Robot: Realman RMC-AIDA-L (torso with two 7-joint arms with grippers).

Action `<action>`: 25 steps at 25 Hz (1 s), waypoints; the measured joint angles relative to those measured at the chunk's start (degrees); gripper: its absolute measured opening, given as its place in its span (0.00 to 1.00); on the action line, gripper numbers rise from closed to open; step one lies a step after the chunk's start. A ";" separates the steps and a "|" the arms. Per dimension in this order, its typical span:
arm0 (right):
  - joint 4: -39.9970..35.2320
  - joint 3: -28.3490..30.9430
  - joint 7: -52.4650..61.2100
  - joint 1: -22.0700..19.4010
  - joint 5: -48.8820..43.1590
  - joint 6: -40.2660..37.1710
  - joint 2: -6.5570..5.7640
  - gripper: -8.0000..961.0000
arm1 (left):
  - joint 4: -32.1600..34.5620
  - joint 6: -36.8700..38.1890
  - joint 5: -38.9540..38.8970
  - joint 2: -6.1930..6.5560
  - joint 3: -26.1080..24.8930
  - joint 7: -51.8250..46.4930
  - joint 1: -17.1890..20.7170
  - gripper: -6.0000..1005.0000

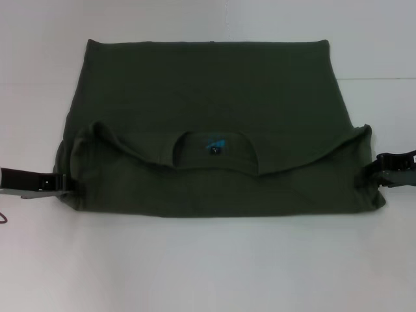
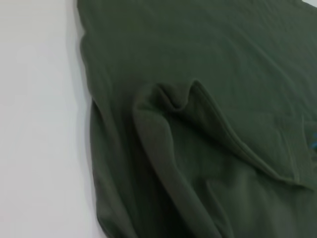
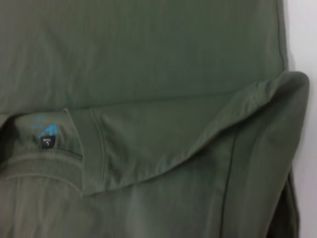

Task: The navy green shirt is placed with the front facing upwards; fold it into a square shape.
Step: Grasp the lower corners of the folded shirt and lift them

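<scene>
Left gripper (image 1: 65, 184) sits low at the near left corner of the navy green shirt (image 1: 208, 84), its dark body lying flat on the white table (image 1: 208, 260) and its tip touching the bunched cloth at that corner; whether its fingers are spread or pinched on the fabric cannot be told. Right gripper (image 1: 382, 170) mirrors it on the opposite side, its black tip against the near right corner of the shirt, and its finger state cannot be told either. Between the two grippers the shirt lies across the table, folded over itself, with a top layer whose curved edge runs from one gripper to the other. Midway between them the collar (image 1: 214, 151) shows, with blue print (image 3: 45, 127) and a small dark tag (image 3: 46, 142) inside. Beyond the grippers the plain green cloth spreads flat toward the far side of the table. Beside the left gripper the cloth rises in a soft ridge (image 2: 163, 144)
</scene>
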 joint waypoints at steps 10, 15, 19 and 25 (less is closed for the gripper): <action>-0.20 0.29 -0.51 -0.45 0.08 -0.33 -0.18 0.11 | 0.01 0.13 -0.39 0.00 -0.01 0.19 0.11 0.06; -0.30 0.44 -0.85 -0.73 0.32 -0.47 -0.54 0.02 | 0.14 0.20 -0.35 0.00 -0.01 0.19 0.11 0.06; -0.50 0.65 -1.48 -1.09 0.46 -1.20 -0.89 0.02 | 0.22 0.43 0.03 0.10 0.22 0.19 -0.10 0.06; -0.63 1.43 -2.87 -1.76 0.68 -3.76 -1.89 0.02 | 0.78 3.52 0.74 0.51 0.40 -0.30 -0.39 0.06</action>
